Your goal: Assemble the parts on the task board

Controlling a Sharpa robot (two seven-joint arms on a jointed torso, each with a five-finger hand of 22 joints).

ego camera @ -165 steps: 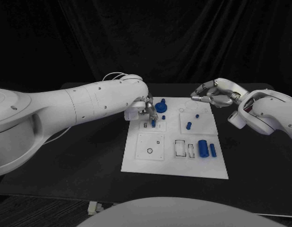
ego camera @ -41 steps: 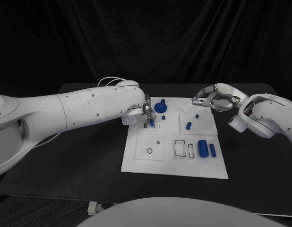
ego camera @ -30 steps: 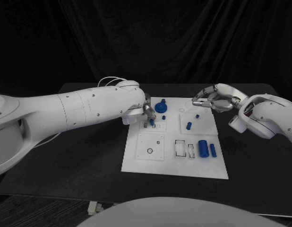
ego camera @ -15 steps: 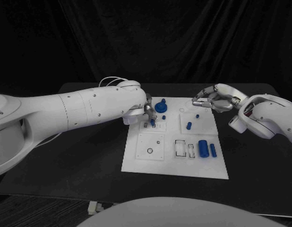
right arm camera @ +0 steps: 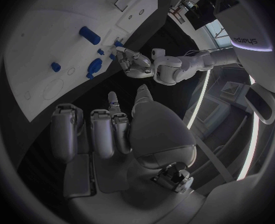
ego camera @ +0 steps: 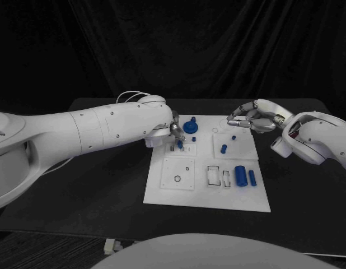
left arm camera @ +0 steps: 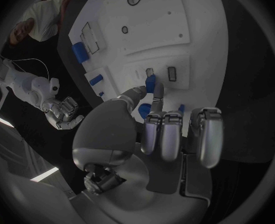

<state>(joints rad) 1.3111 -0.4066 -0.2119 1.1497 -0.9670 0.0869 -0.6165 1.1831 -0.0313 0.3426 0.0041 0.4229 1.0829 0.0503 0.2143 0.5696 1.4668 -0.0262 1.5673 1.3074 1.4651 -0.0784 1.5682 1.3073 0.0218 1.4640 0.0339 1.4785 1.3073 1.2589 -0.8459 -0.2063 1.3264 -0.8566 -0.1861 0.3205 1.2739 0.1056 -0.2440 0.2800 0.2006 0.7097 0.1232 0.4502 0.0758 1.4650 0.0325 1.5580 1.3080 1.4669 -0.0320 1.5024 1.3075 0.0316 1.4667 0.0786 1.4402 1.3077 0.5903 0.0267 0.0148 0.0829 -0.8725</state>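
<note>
Blue peg (left arm camera: 151,84) pinched in left hand (left arm camera: 151,115) over slots at task board (ego camera: 207,196) far-left corner. Could tilt, jam or slip if misaligned. Right hand (ego camera: 252,119) curled, holding nothing, near board's far-right corner.

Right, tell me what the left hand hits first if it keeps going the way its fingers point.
Likely the task board itself: the left hand pinches a small blue part aimed down at a rectangular slot just ahead. Depth is unclear, so contact can't be confirmed.
</note>
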